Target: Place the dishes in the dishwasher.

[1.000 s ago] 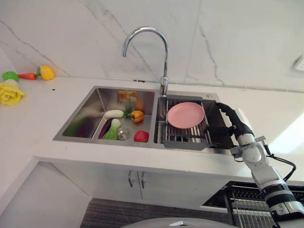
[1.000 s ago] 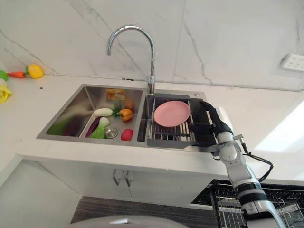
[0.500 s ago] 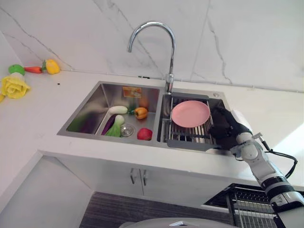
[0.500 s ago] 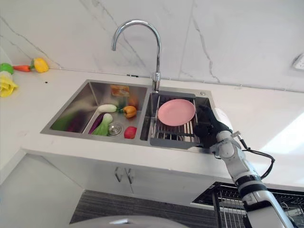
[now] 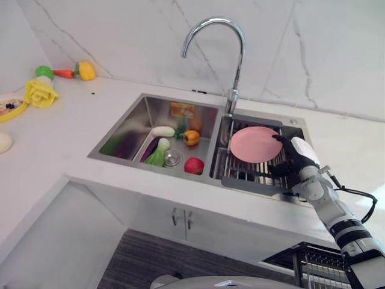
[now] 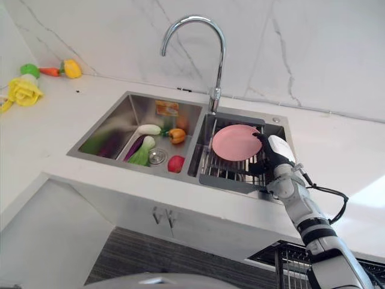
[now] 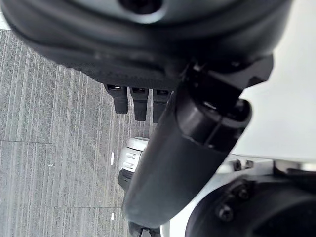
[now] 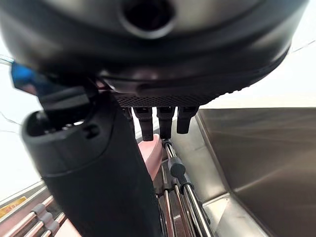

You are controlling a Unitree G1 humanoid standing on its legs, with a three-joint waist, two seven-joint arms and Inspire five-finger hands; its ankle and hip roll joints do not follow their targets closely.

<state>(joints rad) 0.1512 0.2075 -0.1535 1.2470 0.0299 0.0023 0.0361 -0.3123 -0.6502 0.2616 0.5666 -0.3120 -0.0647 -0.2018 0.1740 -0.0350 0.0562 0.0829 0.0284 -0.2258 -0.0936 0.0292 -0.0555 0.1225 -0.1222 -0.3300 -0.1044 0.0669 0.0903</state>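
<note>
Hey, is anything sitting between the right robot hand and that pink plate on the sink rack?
Nothing visible is. The right robot hand is already at the right edge of the pink plate, which lies on the rack in the sink's right basin, with only rack bars around it.

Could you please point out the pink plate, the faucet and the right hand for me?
Pink plate (image 5: 254,144), left eye view, on its flat middle.
Faucet (image 5: 240,55), left eye view, on the curved neck.
Right hand (image 6: 272,155), right eye view, on the back of the hand.
</note>
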